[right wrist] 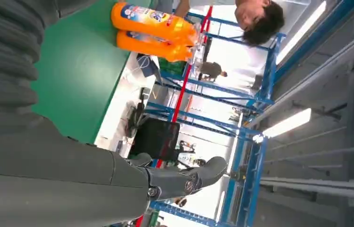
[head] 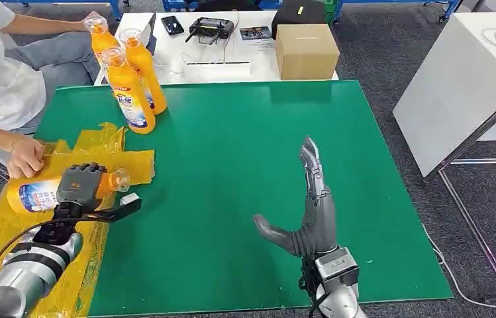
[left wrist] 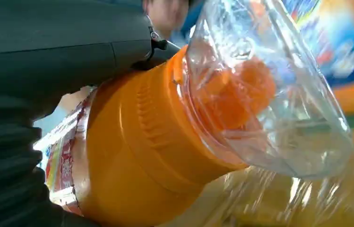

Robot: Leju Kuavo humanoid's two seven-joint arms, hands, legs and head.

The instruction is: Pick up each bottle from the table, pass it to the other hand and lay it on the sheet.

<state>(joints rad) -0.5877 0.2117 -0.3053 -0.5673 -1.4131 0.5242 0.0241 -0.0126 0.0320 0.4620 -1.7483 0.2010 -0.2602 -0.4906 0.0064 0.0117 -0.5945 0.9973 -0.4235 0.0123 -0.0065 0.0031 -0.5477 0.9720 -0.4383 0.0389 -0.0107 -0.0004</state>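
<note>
My left hand (head: 81, 184) grips an orange bottle (head: 36, 194) with a clear cap, lying sideways over the yellow sheet (head: 93, 154) at the table's left edge. The left wrist view shows that bottle (left wrist: 137, 156) up close, its clear cap (left wrist: 269, 90) pointing away from the hand (left wrist: 47, 61). Three more orange bottles (head: 129, 83) stand upright at the far left of the green table (head: 245, 146). My right hand (head: 311, 212) is raised over the table's front middle, fingers straight and apart, holding nothing. The right wrist view shows its thumb (right wrist: 184, 179) and the standing bottles (right wrist: 153, 28).
A person sits at the left; one of their hands (head: 25, 158) rests on the sheet beside my held bottle. Behind the green table, a white table carries a cardboard box (head: 306, 50) and a controller (head: 210, 28). Another white table (head: 457, 79) stands to the right.
</note>
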